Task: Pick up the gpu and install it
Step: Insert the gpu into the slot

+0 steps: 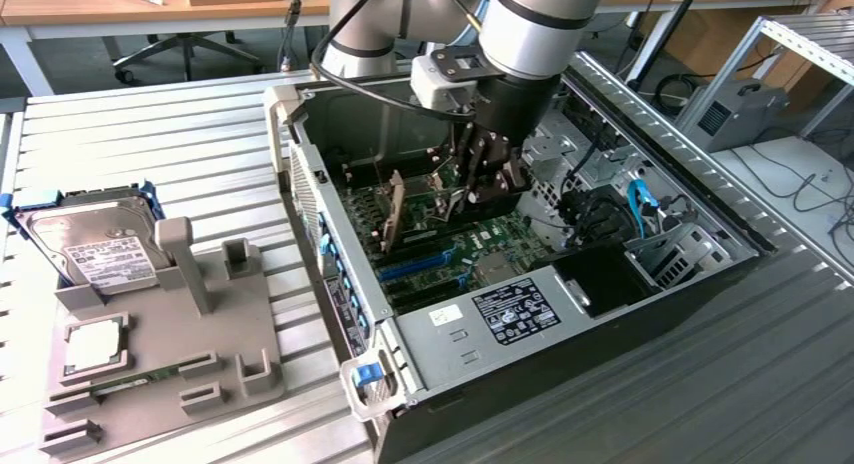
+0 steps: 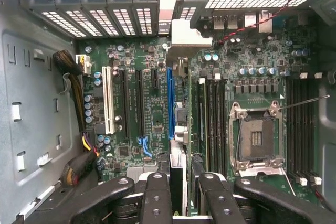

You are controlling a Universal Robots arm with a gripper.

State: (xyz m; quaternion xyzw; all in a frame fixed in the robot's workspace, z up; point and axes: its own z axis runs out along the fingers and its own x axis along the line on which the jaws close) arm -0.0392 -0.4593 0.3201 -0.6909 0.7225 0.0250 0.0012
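Observation:
I see the gpu [image 2: 180, 129] edge-on in the wrist view, a thin card running from between my fingers to its silver end bracket [image 2: 184, 38] at the case's rear slots. My gripper [image 2: 184, 184] is shut on it. The card hangs upright just beside the long blue slot [image 2: 170, 100] on the motherboard; whether it touches a slot I cannot tell. In the exterior view my gripper [image 1: 478, 189] reaches down inside the open computer case [image 1: 400, 334], and the gpu [image 1: 395, 216] stands on edge toward the case's rear wall.
Memory slots and the open CPU socket [image 2: 254, 140] lie beside the card. A cable bundle [image 2: 79, 156] hugs the case wall. The power supply [image 1: 514, 309] fills the case's near end. At the exterior view's left, a grey fixture [image 1: 160, 364] holds a hard drive [image 1: 87, 239] and small parts.

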